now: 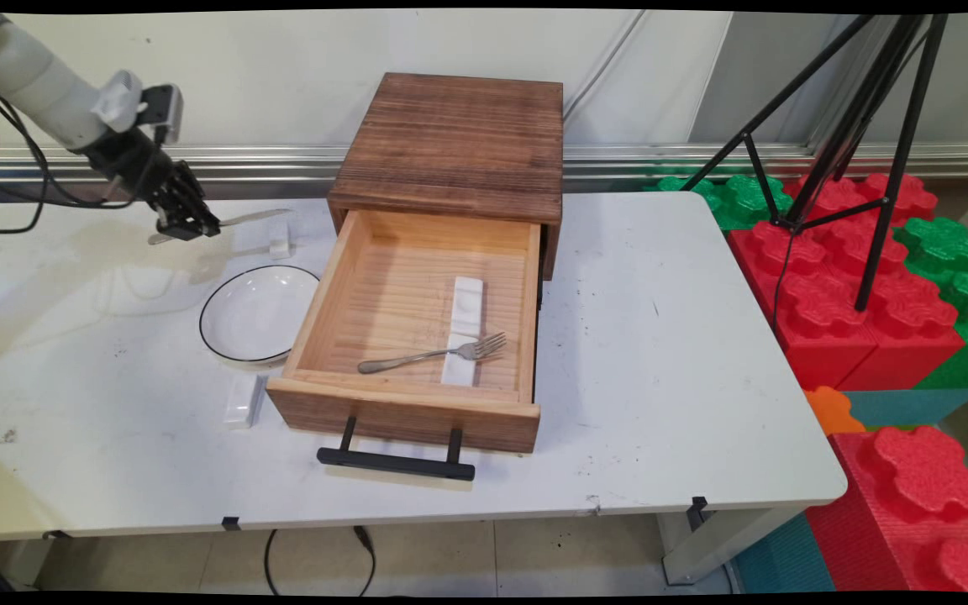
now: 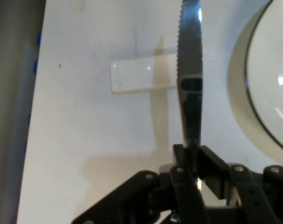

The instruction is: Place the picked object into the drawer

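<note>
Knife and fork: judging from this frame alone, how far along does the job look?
Done, apparently: the drawer stands open and the fork lies inside it across a white rest. In hand: the gripper is shut on the knife, held above the table near a second rest behind the plate. Left: the knife is not yet set down, and a third rest lies outside the drawer's front.

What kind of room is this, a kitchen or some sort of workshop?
Most likely a robot test room rather than a kitchen: a black two-finger gripper holds a serrated steel knife over a plain white table, a black tripod stands beside it, and red and green foam blocks are stacked alongside.
</note>
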`<control>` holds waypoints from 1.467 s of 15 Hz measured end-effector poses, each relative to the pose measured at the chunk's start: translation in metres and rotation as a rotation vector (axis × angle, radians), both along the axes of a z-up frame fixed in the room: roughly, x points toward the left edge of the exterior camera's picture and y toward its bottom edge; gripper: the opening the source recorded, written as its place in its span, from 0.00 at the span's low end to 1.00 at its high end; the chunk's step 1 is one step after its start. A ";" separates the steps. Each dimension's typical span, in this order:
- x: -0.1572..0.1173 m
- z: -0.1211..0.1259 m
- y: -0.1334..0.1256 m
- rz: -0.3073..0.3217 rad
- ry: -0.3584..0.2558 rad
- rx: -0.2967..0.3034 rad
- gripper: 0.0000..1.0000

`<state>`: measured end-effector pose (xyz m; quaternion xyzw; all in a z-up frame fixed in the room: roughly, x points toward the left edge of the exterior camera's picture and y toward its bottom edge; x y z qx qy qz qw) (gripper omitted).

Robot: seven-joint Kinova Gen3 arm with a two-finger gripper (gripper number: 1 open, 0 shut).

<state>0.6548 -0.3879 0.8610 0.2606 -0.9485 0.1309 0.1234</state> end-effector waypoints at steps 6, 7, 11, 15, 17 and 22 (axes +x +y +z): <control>-0.010 0.041 0.023 -0.009 0.035 -0.011 0.00; -0.014 0.049 0.026 -0.014 0.046 -0.015 0.00; -0.031 0.076 0.036 -0.033 0.093 -0.033 0.00; -0.055 0.098 0.043 -0.056 0.146 -0.049 0.00; -0.078 0.110 0.047 -0.080 0.186 -0.055 0.00; -0.135 0.120 0.051 -0.131 0.256 -0.061 0.00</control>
